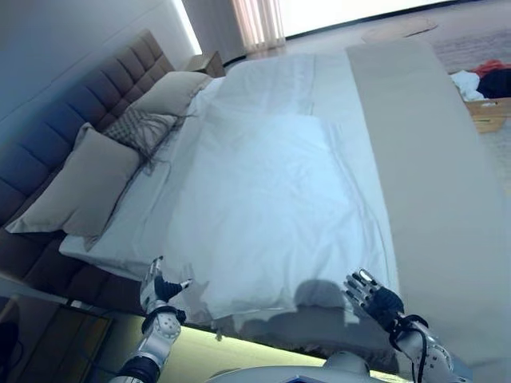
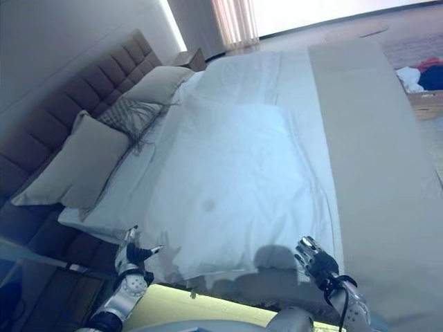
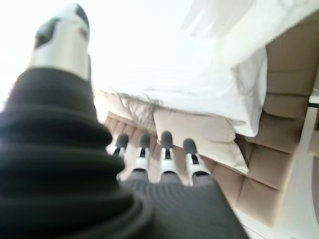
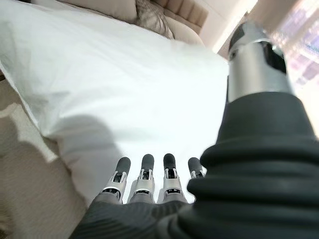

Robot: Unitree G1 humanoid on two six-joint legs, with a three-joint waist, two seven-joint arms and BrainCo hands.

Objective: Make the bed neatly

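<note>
A white duvet (image 1: 271, 199) lies spread over the bed, rumpled, with its near edge hanging over the side in front of me. A beige runner (image 1: 423, 159) covers the foot end on the right. Two beige pillows (image 1: 84, 183) (image 1: 172, 89) and a grey patterned cushion (image 1: 140, 128) lean by the tufted headboard (image 1: 48, 136). My left hand (image 1: 160, 291) hovers open at the duvet's near left corner, fingers straight, holding nothing. Open too, my right hand (image 1: 375, 299) is just off the duvet's near right corner, where the duvet meets the runner; its straight fingers (image 4: 144, 181) point over the white cloth.
A wooden nightstand (image 1: 209, 62) stands at the far side of the headboard, another (image 1: 48, 335) at my lower left. A cardboard box with clothes (image 1: 487, 108) sits on the floor past the foot of the bed. Curtains (image 1: 257, 20) hang at the far wall.
</note>
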